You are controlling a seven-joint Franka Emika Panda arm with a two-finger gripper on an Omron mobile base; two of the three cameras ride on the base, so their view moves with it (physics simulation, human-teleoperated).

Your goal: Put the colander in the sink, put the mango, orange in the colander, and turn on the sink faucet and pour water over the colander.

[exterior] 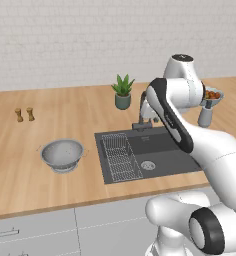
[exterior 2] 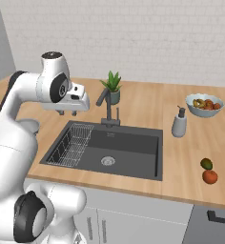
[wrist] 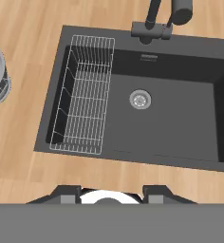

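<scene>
The claw (exterior 2: 67,113) hangs above the wire rack (wrist: 83,95) in the dark sink (exterior: 165,145), grasping nothing; how far it is spread I cannot tell. The silver colander (exterior: 63,154) sits on the wooden tabletop (exterior: 20,170), left of the sink. The mango (exterior 2: 206,164) and orange (exterior 2: 209,177) lie together to its right.

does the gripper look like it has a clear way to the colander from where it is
Probably yes: the colander sits alone on the counter left of the sink, and the gripper hangs above the sink's rack with nothing between them.
</scene>
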